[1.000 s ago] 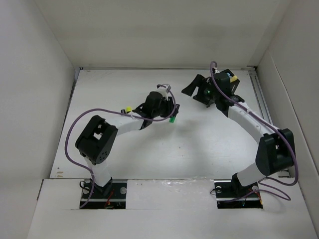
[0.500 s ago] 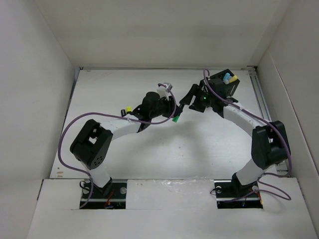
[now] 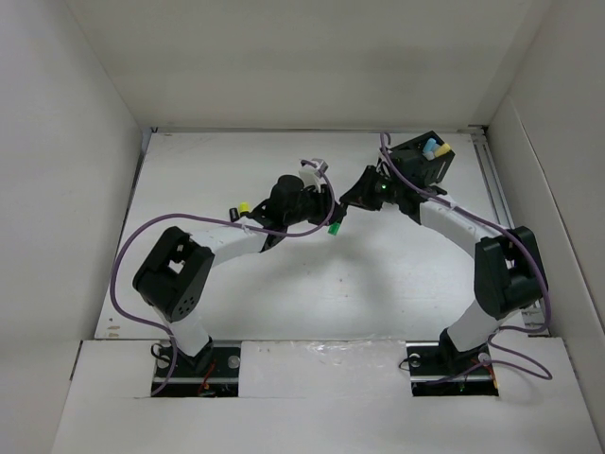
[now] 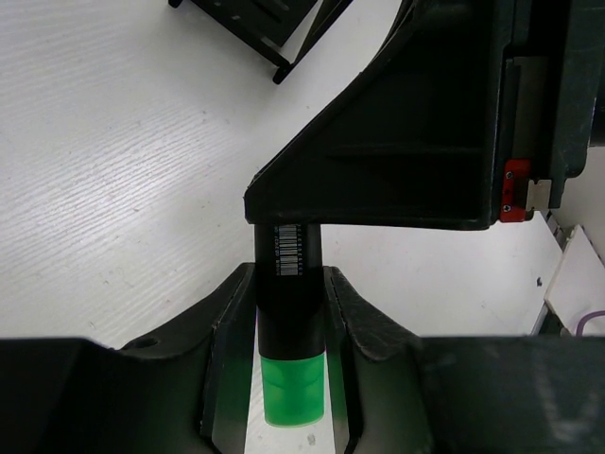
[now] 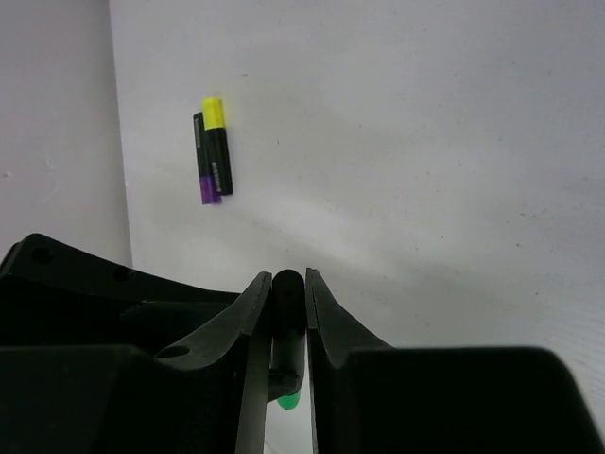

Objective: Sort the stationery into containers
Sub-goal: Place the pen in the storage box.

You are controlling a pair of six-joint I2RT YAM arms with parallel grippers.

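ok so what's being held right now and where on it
A green-capped highlighter, by both grippers: the left gripper clamps the black barrel beside the cap, the right gripper the barrel's far end.

A white table [image 3: 378, 284] stands boxed in by plain white walls [image 3: 284, 57] on three sides.
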